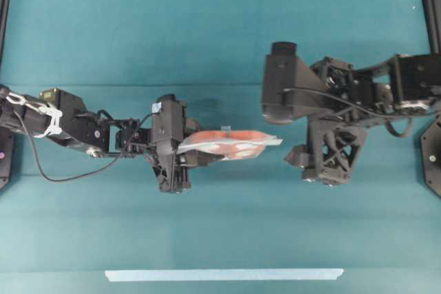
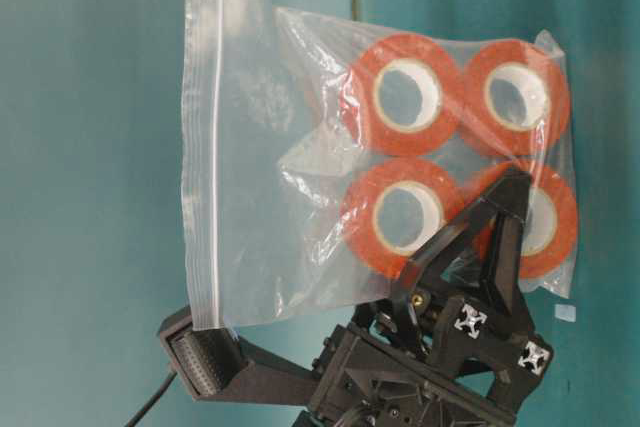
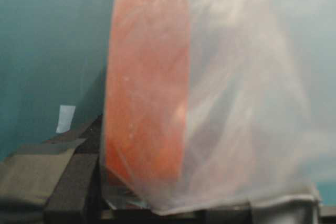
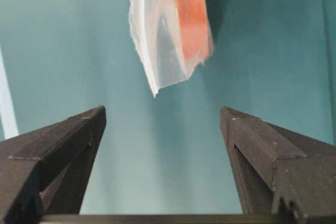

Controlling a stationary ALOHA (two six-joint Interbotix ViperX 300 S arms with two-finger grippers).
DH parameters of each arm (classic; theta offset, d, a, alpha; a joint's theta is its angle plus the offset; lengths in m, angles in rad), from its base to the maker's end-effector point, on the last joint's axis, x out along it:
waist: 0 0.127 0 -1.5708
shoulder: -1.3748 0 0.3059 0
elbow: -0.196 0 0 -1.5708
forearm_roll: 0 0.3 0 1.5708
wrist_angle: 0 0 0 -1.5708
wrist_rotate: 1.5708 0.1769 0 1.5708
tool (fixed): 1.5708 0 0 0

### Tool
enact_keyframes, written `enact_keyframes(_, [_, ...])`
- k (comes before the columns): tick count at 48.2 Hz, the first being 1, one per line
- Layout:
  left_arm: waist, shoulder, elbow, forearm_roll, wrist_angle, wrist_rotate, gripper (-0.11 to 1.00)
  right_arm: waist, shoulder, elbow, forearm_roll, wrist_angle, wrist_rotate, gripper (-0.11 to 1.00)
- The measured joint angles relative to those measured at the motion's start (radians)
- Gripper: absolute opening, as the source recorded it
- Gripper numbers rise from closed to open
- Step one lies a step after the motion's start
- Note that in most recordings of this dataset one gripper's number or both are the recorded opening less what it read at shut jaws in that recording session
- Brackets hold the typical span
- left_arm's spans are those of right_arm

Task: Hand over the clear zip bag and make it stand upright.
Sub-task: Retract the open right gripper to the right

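Note:
The clear zip bag (image 1: 234,144) stands upright on the middle of the teal table, with orange-red tape rolls (image 2: 405,95) in a block inside it. My left gripper (image 1: 193,151) is shut on the bag's roll end, and one of its fingers (image 2: 500,222) crosses a lower roll. In the left wrist view the bag (image 3: 210,93) fills the frame, so the jaws are mostly hidden. My right gripper (image 4: 163,114) is open with nothing between its fingers. It faces the bag's free clear end (image 4: 157,40) and stands a short way from it, not touching.
A long pale tape strip (image 1: 224,275) lies near the table's front edge. A small pale tape piece (image 1: 225,129) sits on the cloth just behind the bag. Dark frame posts (image 1: 431,5) stand at the table's far corners.

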Motion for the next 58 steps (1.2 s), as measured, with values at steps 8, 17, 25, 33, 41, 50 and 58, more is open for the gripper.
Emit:
enact_keyframes(8, [0.000, 0.000, 0.000, 0.000, 0.000, 0.000, 0.27, 0.002, -0.051, 0.046, 0.000, -0.072, 0.003, 0.86])
enact_keyframes(17, [-0.002, 0.000, 0.000, 0.002, 0.003, 0.000, 0.27, 0.002, -0.115, 0.101, -0.002, -0.146, 0.005, 0.86])
enact_keyframes(25, [0.000, 0.000, -0.003, 0.000, 0.011, 0.002, 0.27, 0.003, -0.167, 0.141, 0.000, -0.209, 0.006, 0.86])
enact_keyframes(33, [-0.002, 0.000, -0.005, 0.000, 0.015, 0.000, 0.27, 0.003, -0.202, 0.167, 0.000, -0.249, 0.012, 0.86])
enact_keyframes(41, [0.000, 0.000, -0.005, 0.000, 0.015, 0.000, 0.27, 0.002, -0.216, 0.173, 0.000, -0.256, 0.012, 0.86])
enact_keyframes(50, [0.000, 0.000, -0.005, 0.000, 0.015, 0.000, 0.27, 0.002, -0.218, 0.175, -0.002, -0.258, 0.014, 0.86])
enact_keyframes(58, [0.002, 0.000, -0.006, 0.000, 0.015, -0.002, 0.27, 0.002, -0.218, 0.173, -0.002, -0.265, 0.014, 0.86])
